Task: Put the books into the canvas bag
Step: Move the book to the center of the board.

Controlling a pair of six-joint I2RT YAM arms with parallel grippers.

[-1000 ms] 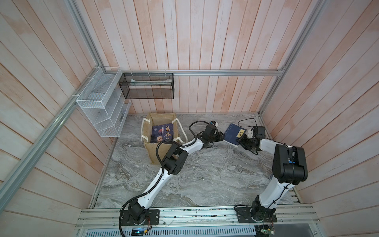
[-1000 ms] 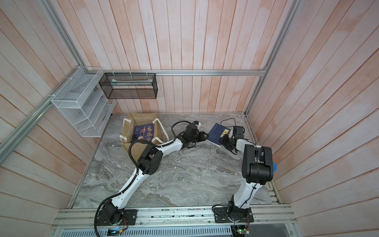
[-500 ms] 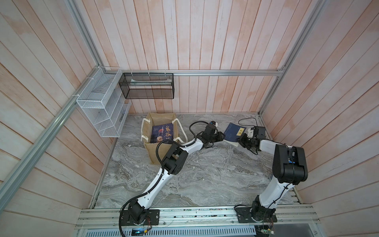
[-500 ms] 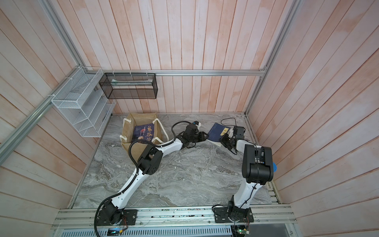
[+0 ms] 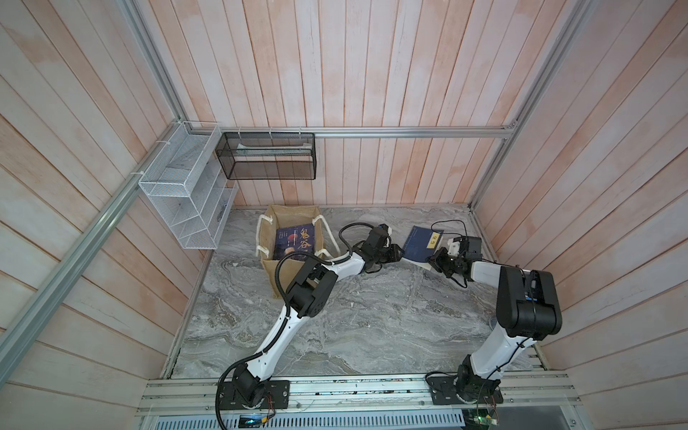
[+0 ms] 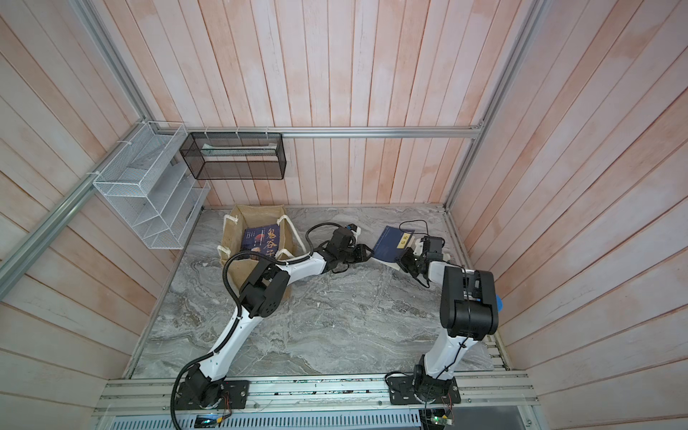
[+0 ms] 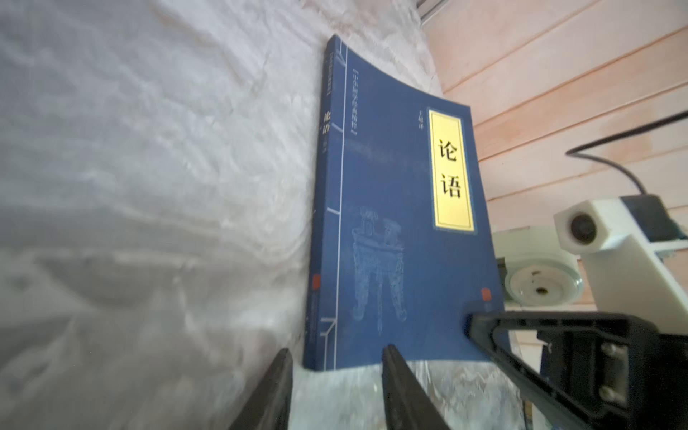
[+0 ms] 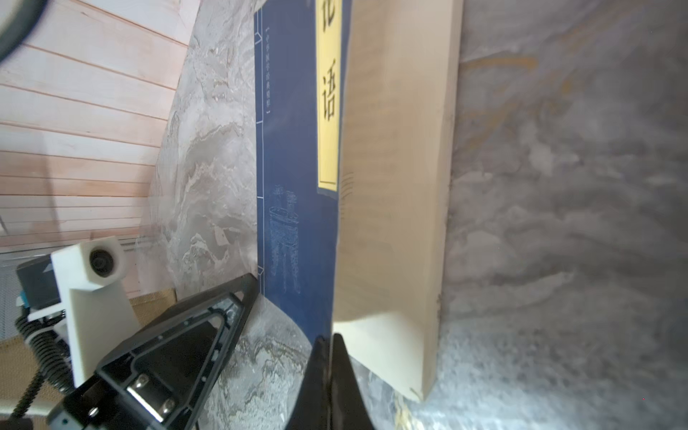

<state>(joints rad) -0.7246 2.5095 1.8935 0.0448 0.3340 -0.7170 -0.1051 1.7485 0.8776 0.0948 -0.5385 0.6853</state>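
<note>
— What differs from a second ago?
— The right gripper [image 8: 330,338] has pinched shut. Its jaws now clamp the edge of the front cover [image 8: 298,186] of the navy paperback [image 5: 422,244], lifting it off the cream page block [image 8: 394,186].
— And the left gripper [image 7: 337,357]?
— Unchanged: jaws parted, nothing between them. The paperback's spine corner lies just ahead of its fingertips.
— Where is the book?
— On the grey veined marble tabletop [image 5: 372,316], between both grippers and well apart from the canvas bag [image 5: 277,279].
— The bag itself?
— Coarse tan weave, boxy, with white rope handles [image 5: 258,233]. A dark-covered book [image 5: 298,242] sits inside.
</note>
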